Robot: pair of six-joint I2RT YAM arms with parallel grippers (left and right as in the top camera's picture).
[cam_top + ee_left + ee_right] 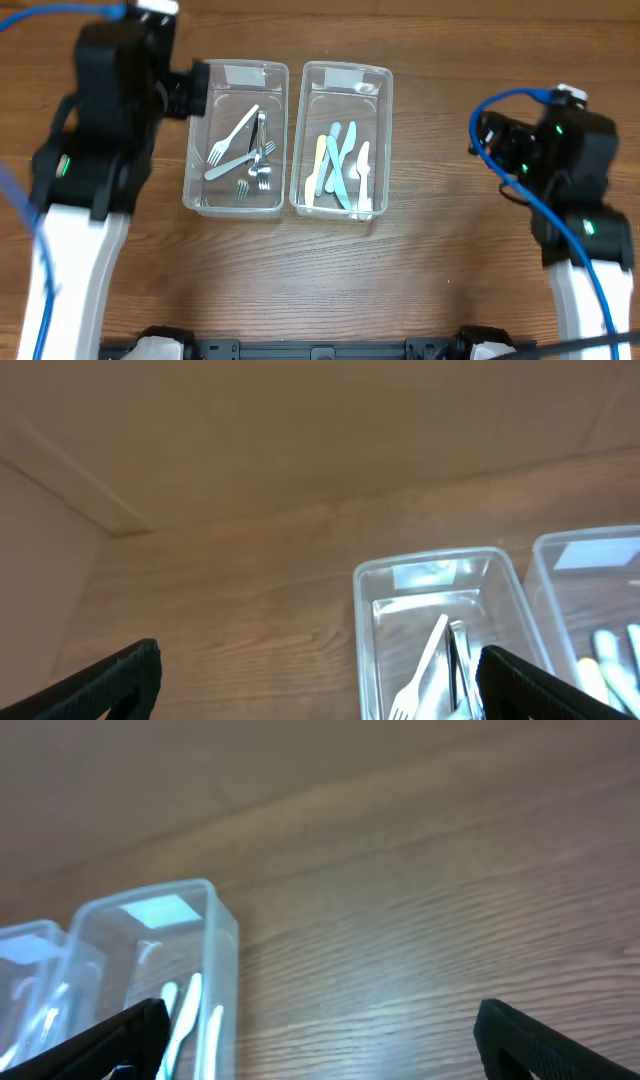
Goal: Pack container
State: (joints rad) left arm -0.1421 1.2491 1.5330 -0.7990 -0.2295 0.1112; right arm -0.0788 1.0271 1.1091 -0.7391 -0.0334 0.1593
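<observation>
I see two clear bins side by side on the wooden table [450,260], near its far edge, long walls almost touching. The left bin [283,140] holds forks [235,132]: a white and a pale blue plastic one lie at an angle, with some metal ones next to and under them toward the near right corner. The right bin [386,130] holds knives [340,165] in pale blue, yellow and white, lying roughly lengthwise and overlapping each other.

My left gripper [320,685] hangs above the table just beside the far left corner of the left bin. In its wrist view the two black fingers [110,685] sit at the bottom corners of the picture, spread wide, with nothing between them but the table and the bin's end. It holds nothing.

My right gripper [330,1040] is well apart from both bins, off to the right side of the table. Its fingers [550,1040] are also spread wide and empty, and the right bin's far corner shows at the left of that view.
</observation>
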